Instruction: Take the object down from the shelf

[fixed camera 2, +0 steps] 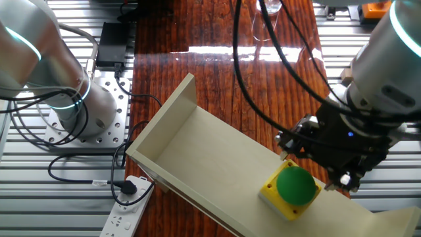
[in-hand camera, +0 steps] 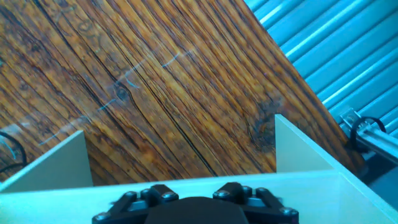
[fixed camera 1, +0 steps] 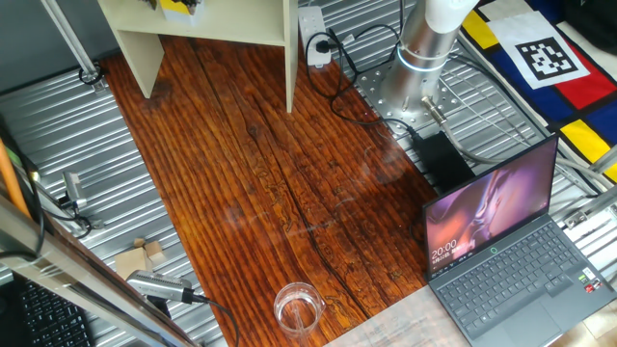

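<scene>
The object (fixed camera 2: 291, 187), a yellow box with a green button, is sitting on top of the shelf (fixed camera 2: 197, 145). The pincer (fixed camera 2: 329, 172) is hovering just beside it at the shelf's edge; it is released. The shelf is standing on the wooden bench (fixed camera 1: 280, 193). A glass (fixed camera 1: 298, 307) is standing near the laptop (fixed camera 1: 516, 253).
</scene>
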Motion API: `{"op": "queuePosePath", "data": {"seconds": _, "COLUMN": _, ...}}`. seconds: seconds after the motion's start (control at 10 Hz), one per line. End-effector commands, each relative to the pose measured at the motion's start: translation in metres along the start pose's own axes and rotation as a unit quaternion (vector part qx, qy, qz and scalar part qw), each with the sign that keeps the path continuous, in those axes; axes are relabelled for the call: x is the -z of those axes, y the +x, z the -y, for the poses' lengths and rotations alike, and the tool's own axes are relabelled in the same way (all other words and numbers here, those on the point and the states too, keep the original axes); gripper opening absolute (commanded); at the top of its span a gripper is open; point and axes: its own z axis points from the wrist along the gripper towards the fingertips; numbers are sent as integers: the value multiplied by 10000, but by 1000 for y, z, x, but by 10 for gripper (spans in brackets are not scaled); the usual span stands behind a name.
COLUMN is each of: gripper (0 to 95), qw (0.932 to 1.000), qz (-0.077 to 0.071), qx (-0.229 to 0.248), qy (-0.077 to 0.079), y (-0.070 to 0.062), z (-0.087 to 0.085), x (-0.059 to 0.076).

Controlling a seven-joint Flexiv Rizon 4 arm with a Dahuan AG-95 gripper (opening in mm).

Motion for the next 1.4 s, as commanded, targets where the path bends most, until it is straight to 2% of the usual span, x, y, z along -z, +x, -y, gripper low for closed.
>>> {"op": "queuePosePath", "data": {"seconds": 0.1, "gripper": 760, "qw": 10000, "qz": 19, "qx": -37, "qy": 28, "y": 7, "z": 1, "x": -2}}
{"op": "queuePosePath", "data": {"seconds": 0.2, "gripper": 760, "qw": 10000, "qz": 34, "qx": -74, "qy": 30, "y": 11, "z": 2, "x": -2}}
{"op": "queuePosePath", "data": {"seconds": 0.3, "gripper": 570, "qw": 9999, "qz": 34, "qx": -96, "qy": 28, "y": 12, "z": 2, "x": -3}}
{"op": "queuePosePath", "data": {"seconds": 0.5, "gripper": 570, "qw": 9996, "qz": 45, "qx": -261, "qy": -31, "y": 12, "z": 3, "x": -3}}
{"op": "queuePosePath", "data": {"seconds": 1.0, "gripper": 570, "qw": 9992, "qz": 38, "qx": -401, "qy": -59, "y": 12, "z": 3, "x": -3}}
{"op": "queuePosePath", "data": {"seconds": 1.1, "gripper": 380, "qw": 9991, "qz": 36, "qx": -413, "qy": -57, "y": 12, "z": 3, "x": -3}}
{"op": "queuePosePath", "data": {"seconds": 1.4, "gripper": 380, "qw": 9991, "qz": 36, "qx": -413, "qy": -57, "y": 12, "z": 3, "x": -3}}
